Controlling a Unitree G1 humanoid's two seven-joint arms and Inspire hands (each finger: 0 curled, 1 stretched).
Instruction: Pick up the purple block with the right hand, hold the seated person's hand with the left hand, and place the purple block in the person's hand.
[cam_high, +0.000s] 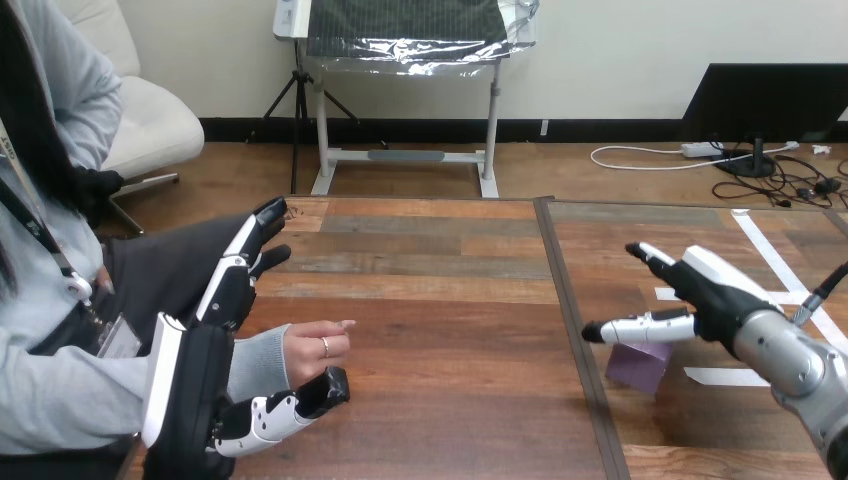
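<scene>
Plank-grained wooden table (450, 300), angular purple block (640, 366) under splayed right hand (715, 290); left hand (200, 380) unclenched beside person's hand (315, 350).

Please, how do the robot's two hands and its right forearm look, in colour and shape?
Both the left hand and the right hand are black with white shells on the back and black-and-white jointed fingers. The right forearm is rounded and silver.

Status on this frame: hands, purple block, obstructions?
Left hand open, thumb under the person's hand, no grip seen. Right hand open over purple block. Block on table, ungrasped. Nothing between them.
</scene>
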